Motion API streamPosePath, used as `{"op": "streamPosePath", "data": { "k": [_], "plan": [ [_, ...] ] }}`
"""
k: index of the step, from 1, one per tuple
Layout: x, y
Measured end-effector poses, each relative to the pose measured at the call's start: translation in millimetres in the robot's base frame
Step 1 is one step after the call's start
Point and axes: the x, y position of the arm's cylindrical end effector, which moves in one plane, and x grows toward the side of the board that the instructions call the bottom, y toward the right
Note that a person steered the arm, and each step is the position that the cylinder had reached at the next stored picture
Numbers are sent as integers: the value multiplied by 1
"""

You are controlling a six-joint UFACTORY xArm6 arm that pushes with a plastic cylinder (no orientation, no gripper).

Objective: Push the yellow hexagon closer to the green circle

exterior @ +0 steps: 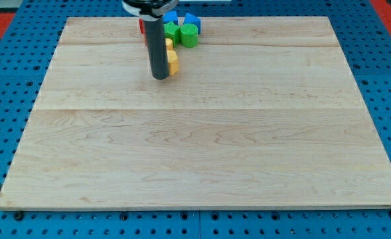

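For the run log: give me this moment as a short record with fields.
tip: my tip on the board, at the yellow block's left
yellow block: partly hidden behind the rod
green blocks: and, above the yellow one
blue blocks: and, near the top edge
red block: mostly hidden by the rod
board: wooden

Single arm, no gripper; ends in a straight dark rod. Rod enters from the view's top edge, left of centre, and stands near upright. A dark collar with a pale ring caps it at the frame edge. My tip [160,78] rests low on the board, near its far edge, well off both near corners. Upper arm out of frame.
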Motion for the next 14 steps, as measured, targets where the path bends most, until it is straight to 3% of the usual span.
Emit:
{"op": "streamPosePath", "data": {
  "k": [2,3,6,7,9,11,14],
  "plan": [
    [-16,35],
    [4,51],
    [2,16],
    [-18,9],
    [-29,9],
    [3,24],
    [-28,24]
  ]
}}
